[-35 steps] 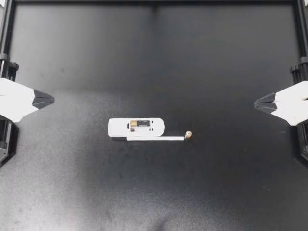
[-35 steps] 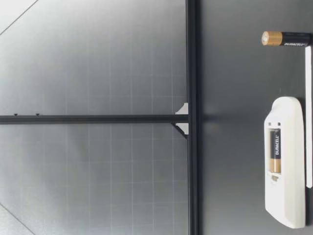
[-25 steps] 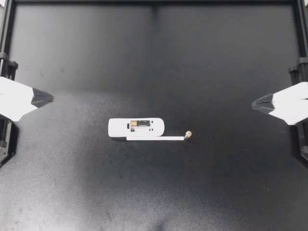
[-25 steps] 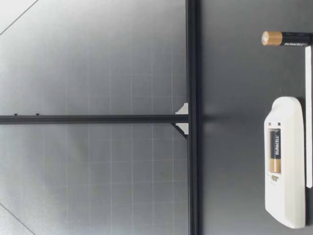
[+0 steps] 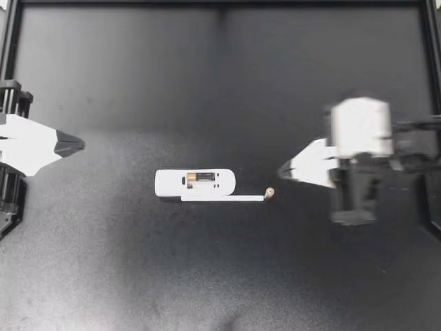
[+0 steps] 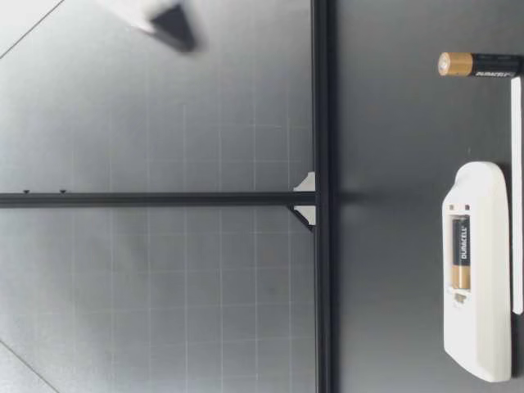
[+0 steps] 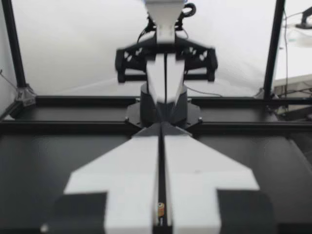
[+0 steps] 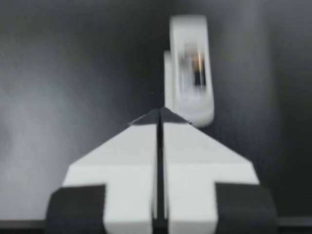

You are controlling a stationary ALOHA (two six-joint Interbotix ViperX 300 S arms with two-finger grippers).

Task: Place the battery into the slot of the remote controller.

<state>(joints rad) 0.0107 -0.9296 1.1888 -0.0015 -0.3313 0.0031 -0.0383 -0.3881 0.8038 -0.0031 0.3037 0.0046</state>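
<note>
The white remote [image 5: 172, 183] lies flat mid-table with its back open and one battery [image 5: 201, 177] seated in the slot. Its thin white cover [image 5: 222, 198] lies along its near side. A loose battery [image 5: 270, 193] rests at the cover's right end. My right gripper [image 5: 282, 170] is shut and empty, its tip well above and beyond that loose battery. My left gripper [image 5: 82, 144] is shut and empty at the left edge. The right wrist view shows the shut right gripper [image 8: 158, 111] with the blurred remote [image 8: 191, 73] ahead of it. The left gripper [image 7: 161, 126] shows shut in its wrist view.
Black frame rails [image 5: 220, 3] border the dark table mat. In the low view the remote [image 6: 477, 327], the seated battery [image 6: 462, 254] and the loose battery [image 6: 479, 64] show, and a dark gripper tip [image 6: 176, 24] hangs high above the table.
My right arm has swung in from the right edge toward the middle, its tip still well above the loose battery. The left gripper edged slightly inward. Remote and batteries have not moved.
</note>
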